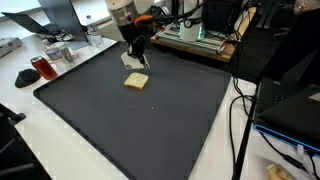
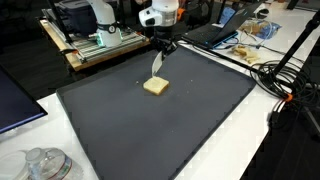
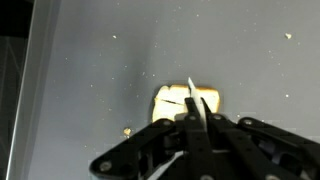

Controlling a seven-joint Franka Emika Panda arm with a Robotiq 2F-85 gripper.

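Between my fingers, in the wrist view, a thin white utensil sticks out like a blade. The gripper is closed all the way on it, fingers pinched tight with the strip clamped in the middle. Just past the tip lies the bread, a pale slice partly hidden behind the fingers. A crumb sits on the mat just beside it, and a few more specks are scattered farther off.

In both exterior views the gripper hangs straight over the bread. The utensil points down from it, slightly tilted. Its tip is still above the slice, not touching it.

The bread lies flat on the dark mat, in the half toward the robot's base. It is nearer that edge than the opposite one, and well in from both side edges.

Past that edge stands a wooden board carrying equipment. Off the mat's corner in an exterior view I see a red can with a black object beside it on the white table. Cables trail along the opposite side edge. In an exterior view, clear glass jars stand off the nearest corner.
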